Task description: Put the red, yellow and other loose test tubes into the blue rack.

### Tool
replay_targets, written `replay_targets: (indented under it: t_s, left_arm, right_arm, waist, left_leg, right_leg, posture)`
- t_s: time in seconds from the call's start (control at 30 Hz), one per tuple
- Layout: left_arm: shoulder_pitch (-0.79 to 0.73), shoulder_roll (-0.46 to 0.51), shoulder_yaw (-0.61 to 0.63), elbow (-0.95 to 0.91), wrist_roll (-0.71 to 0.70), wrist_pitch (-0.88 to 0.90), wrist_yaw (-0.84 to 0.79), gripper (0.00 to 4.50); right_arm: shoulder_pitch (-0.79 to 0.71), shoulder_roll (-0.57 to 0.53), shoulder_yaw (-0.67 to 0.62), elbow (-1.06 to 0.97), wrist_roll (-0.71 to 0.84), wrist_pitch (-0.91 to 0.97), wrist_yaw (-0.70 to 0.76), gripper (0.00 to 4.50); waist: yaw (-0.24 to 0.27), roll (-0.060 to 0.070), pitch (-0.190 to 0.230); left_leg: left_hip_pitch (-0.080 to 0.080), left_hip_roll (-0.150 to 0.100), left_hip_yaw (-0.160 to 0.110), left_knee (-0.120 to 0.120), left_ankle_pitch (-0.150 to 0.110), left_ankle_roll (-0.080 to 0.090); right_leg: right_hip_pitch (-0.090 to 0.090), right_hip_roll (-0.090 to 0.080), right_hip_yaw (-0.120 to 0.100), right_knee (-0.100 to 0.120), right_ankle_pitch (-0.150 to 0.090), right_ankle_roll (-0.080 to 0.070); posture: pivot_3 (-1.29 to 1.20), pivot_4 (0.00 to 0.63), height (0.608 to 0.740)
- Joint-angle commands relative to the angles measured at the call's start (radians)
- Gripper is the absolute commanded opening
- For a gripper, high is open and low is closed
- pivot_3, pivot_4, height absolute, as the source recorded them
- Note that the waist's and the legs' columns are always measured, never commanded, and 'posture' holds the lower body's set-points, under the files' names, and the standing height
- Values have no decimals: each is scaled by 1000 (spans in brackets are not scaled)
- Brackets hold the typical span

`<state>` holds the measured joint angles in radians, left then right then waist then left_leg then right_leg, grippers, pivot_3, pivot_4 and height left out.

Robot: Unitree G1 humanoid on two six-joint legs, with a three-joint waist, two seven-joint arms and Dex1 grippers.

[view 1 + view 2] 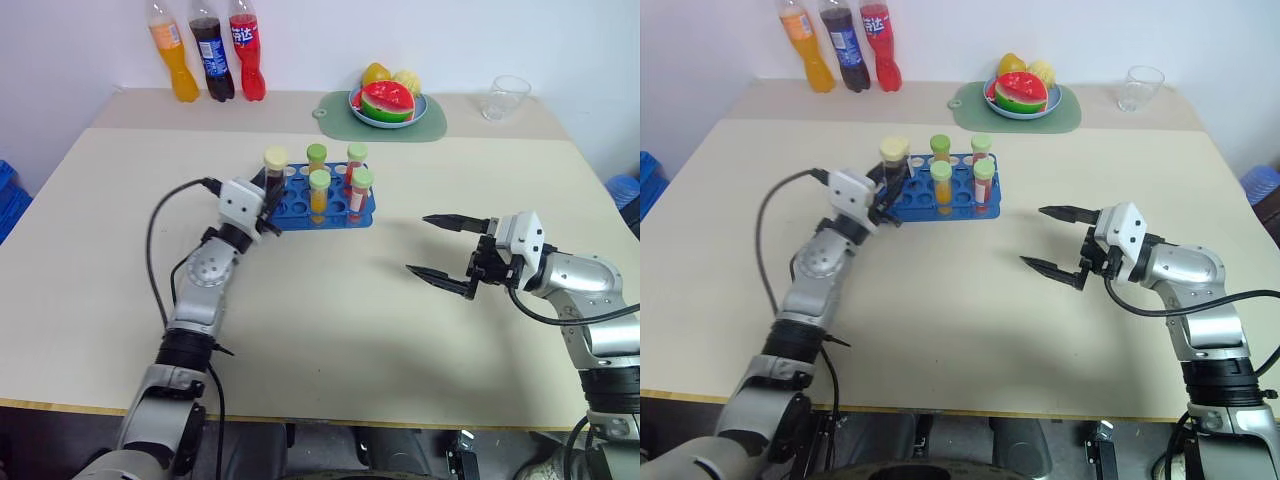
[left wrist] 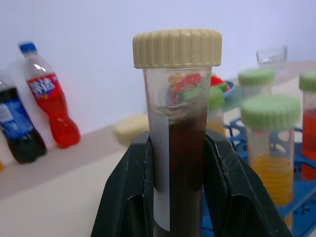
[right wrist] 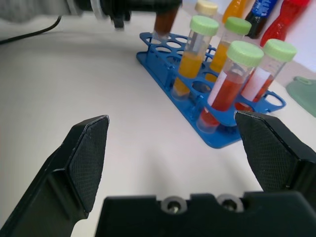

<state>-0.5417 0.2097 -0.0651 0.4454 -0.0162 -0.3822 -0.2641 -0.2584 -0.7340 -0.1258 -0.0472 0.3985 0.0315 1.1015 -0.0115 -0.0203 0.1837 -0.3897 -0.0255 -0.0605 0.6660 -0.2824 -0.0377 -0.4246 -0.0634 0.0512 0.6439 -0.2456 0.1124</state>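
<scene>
**Dark tube gripped at the rack's corner, five tubes already seated**

Broad pale table (image 1: pixel 330 340) spread across the scene, largest thing in view. At twelve o'clock on its far edge, a green mat (image 1: pixel 425 125) bearing a blue plate (image 1: pixel 420 108) of fruit. At eleven o'clock, three soda bottles (image 1: pixel 208 50) upright against the wall: orange, dark, red. At one o'clock, a clear cup (image 1: pixel 505 97).

Near the table's middle, slightly toward twelve o'clock, the blue rack (image 1: pixel 335 212), flat on the table, holding four upright green-capped tubes (image 1: pixel 319 192): two with yellow-orange liquid, two with red, plus one cream-capped tube.

Left gripper (image 1: pixel 268 203) at the rack's nine o'clock corner, clamped tight around the dark brown tube (image 2: pixel 178 148), cream cap up, tube held upright with its body between the two black fingers (image 2: pixel 123 197). Whether its lower end sits in a hole cannot be told.

Right gripper (image 1: pixel 440 250) at three o'clock of the rack, well apart from it, hovering above bare table with fingers spread wide and nothing between them, pointing toward the rack.
</scene>
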Motion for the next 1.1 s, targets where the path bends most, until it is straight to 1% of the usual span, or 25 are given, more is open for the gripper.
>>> replay_targets:
  t_s: [0.03, 0.17, 0.33, 0.37, 0.4, 0.43, 0.57, 0.6, 0.7, 0.8, 0.83, 0.93, 1.0, 1.1]
  left_arm:
    - [-32, -15, -6, 95, 46, -103, 25, 809]
    - [-38, -48, 8, 141, 12, -119, -3, 809]
    - [-27, -80, 54, 160, -82, -85, -67, 809]
    - [-23, -84, 67, 161, -112, -70, -94, 1278]
    - [-22, -90, 86, 166, -133, -53, -92, 1800]
    - [-21, -93, 99, 170, -147, -35, -92, 2224]
    - [-15, -86, 111, 169, -142, -26, -97, 4285]
    - [-9, -84, 111, 154, -136, -27, -92, 4460]
    - [14, -70, 110, 78, -138, 4, -95, 4460]
    - [58, -40, 95, -69, -177, 100, -153, 4460]
    - [82, -16, 89, -128, -170, 129, -163, 4460]
    - [199, 79, 91, -337, -201, 294, -217, 4460]
    - [291, 164, 102, -447, -226, 356, -284, 4460]
    - [419, 281, 169, -574, -320, 440, -373, 4460]
  right_arm:
    - [3, -20, -35, -61, 22, 10, -12, 4500]
    - [9, -21, -40, -84, 24, 24, -24, 4500]
    - [12, -19, -38, -92, 23, 29, -34, 4500]
    - [11, -17, -35, -92, 22, 29, -36, 4500]
    - [12, -14, -33, -92, 22, 28, -39, 4500]
    - [12, -12, -31, -91, 21, 27, -40, 4500]
    - [10, -6, -25, -79, 19, 20, -41, 4500]
    - [10, -4, -23, -75, 18, 17, -41, 4500]
    - [5, 4, -21, -67, 17, 14, -42, 4500]
    - [8, 13, -19, -63, 16, 9, -44, 4500]
    - [12, 18, -19, -62, 14, 6, -46, 4500]
    - [52, 32, -24, -62, 3, -6, -65, 4500]
    - [103, 35, -34, -70, -11, -12, -90, 4500]
    - [189, 44, -75, -106, -4, 17, -151, 4500]
  waist:
    - [0, 0, 0]
    - [3, 1, -1]
    - [4, 1, -1]
    - [4, 1, -1]
    - [3, 1, -1]
    - [2, 1, -1]
    - [-1, 1, -1]
    - [-1, 1, -1]
    - [-1, 1, -1]
    - [-2, 1, -1]
    - [-1, 1, -1]
    - [-6, 1, -1]
    - [-4, 1, -1]
    - [-3, 2, -1]
  left_leg:
    - [0, 0, 0, 0, 0, 0]
    - [1, 0, 0, 1, 0, 0]
    - [1, 0, -1, 1, 0, 0]
    - [1, 0, -1, 1, 0, 0]
    - [1, 0, -1, 1, 0, 1]
    - [1, 0, -1, 1, 0, 1]
    - [1, 0, -1, 1, 0, 1]
    - [1, 0, -1, 1, 0, 1]
    - [1, 0, -1, 1, 0, 1]
    - [1, 1, -1, 1, 0, 1]
    - [1, 1, -1, 1, 0, 1]
    - [2, 2, -1, 0, 0, 1]
    - [3, 3, -2, -1, -1, 1]
    - [3, 5, -2, -1, -1, 1]
  right_leg:
    - [0, 0, 0, 0, 0, 0]
    - [0, 0, 0, 2, 0, 0]
    - [2, 0, 0, 1, 0, 0]
    - [2, 0, 0, 1, 0, 0]
    - [2, 0, 0, 1, 0, 0]
    - [2, 0, 0, 1, 0, 0]
    - [1, 1, 0, 1, 0, 0]
    - [1, 1, 0, 2, 0, 0]
    - [1, 1, 0, 2, 0, 0]
    - [1, 1, 0, 1, 0, 0]
    - [1, 1, 0, 1, 0, 0]
    - [1, 1, 0, 1, 0, 0]
    - [1, 1, 1, 1, 0, 0]
    - [1, 1, 1, 2, 0, 0]
  posture:
    - [0, 150, 740]
    - [0, 150, 740]
    - [0, 150, 740]
    - [0, 150, 740]
    - [0, 150, 740]
    - [0, 150, 740]
    - [0, 150, 740]
    - [0, 150, 740]
    - [0, 150, 740]
    - [0, 150, 740]
    - [0, 150, 740]
    - [0, 150, 740]
    - [0, 150, 740]
    - [0, 150, 740]
